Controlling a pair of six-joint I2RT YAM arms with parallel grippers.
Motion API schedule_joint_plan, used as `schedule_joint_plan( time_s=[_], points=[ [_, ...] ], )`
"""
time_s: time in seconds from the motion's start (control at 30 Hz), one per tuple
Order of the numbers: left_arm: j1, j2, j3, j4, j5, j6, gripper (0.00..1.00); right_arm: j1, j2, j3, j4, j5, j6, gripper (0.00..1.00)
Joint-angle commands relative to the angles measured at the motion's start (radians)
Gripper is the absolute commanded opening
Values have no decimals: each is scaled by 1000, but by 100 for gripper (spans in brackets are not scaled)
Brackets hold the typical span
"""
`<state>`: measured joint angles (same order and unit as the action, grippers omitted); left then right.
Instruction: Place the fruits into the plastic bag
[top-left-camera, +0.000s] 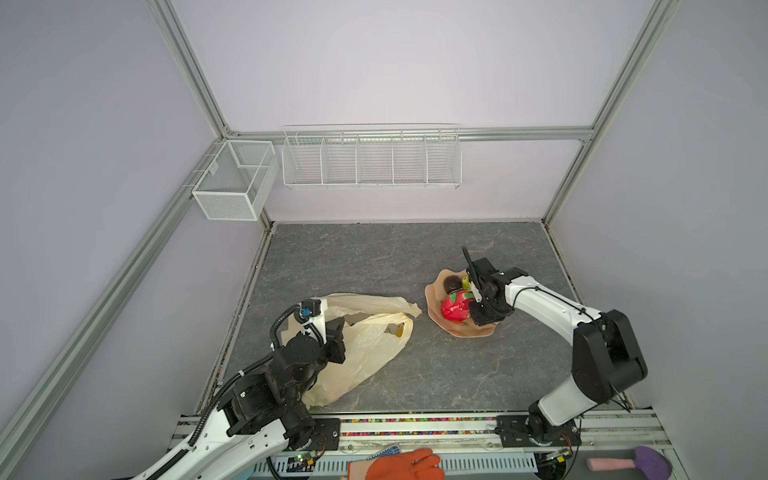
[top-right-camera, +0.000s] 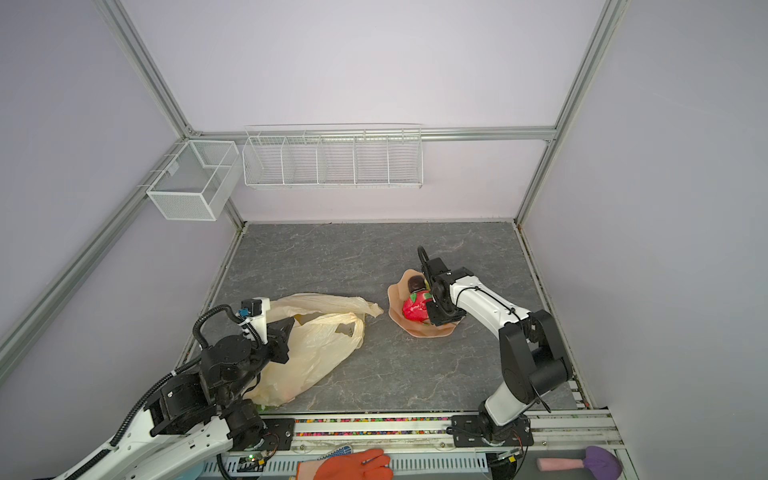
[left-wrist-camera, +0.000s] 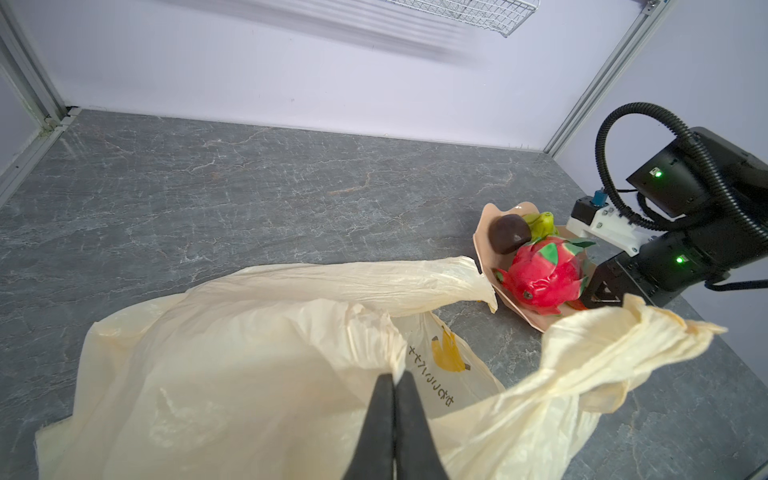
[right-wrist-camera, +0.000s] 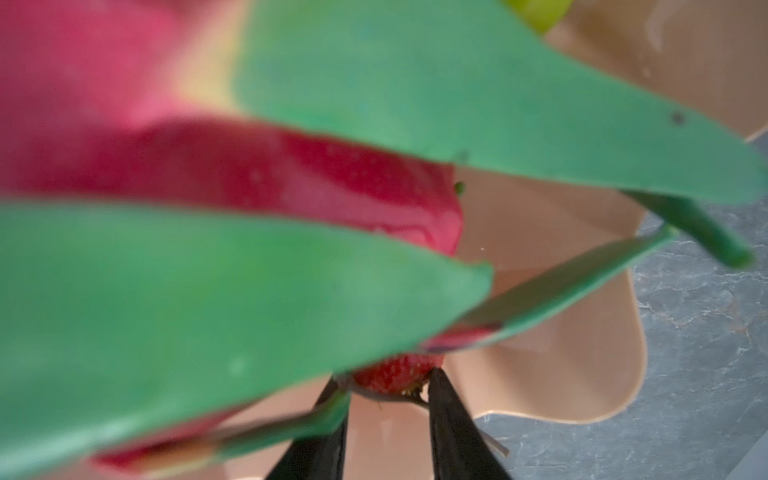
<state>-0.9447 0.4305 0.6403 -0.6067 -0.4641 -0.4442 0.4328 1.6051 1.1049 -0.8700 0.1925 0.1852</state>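
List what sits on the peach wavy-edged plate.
Red dragon fruit with green scales, dark-brown fruit, small green fruit, red strawberry. Anything beneath the dragon fruit is hidden.

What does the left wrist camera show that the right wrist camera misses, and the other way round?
Only the left wrist view: the plastic bag, its rim pinched in the shut left pincer, a dark-brown fruit, and the right arm. Only the right wrist view: a strawberry between the right pincer's fingers, half hidden by the dragon fruit's green scales. Both: the dragon fruit, the peach plate and the grey table.
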Motion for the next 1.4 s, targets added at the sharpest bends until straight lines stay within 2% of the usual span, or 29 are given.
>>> schedule_joint_plan(
  time_s=[0.0, 0.17, 0.27, 0.57, 0.67, 0.93, 1.0, 1.13, 1.27, 1.37],
  points=[
    [0, -10, -11, -14, -11, -19, 0, -4, -5, -5, -10, -6, 4, 29],
    [0, -13, -13, -12, -12, -19, 0, -4, -15, 10, -24, -2, 6, 28],
    [0, -13, -14, -12, -13, -18, 0, -4, -16, 21, -30, -3, 7, 22],
    [0, -15, -16, -8, -10, -17, 0, -3, -23, 38, -43, -7, 13, 21],
    [1, -13, -16, -8, -8, -18, 0, -5, -19, 45, -51, -8, 16, 16],
    [0, -15, -19, -4, -7, -16, 0, -5, -33, 52, -59, -1, 20, 16],
    [0, -15, -19, -3, -7, -16, 0, -6, -31, 50, -57, -7, 17, 24],
    [0, -15, -19, -3, -5, -16, 0, -7, -21, 46, -48, -15, 16, 49],
    [0, -17, -20, -4, -5, -16, 0, -7, -13, 42, -39, -39, 2, 60],
    [-1, -19, -20, -6, -5, -16, 0, -6, -12, 32, -25, -62, -19, 64]
  ],
)
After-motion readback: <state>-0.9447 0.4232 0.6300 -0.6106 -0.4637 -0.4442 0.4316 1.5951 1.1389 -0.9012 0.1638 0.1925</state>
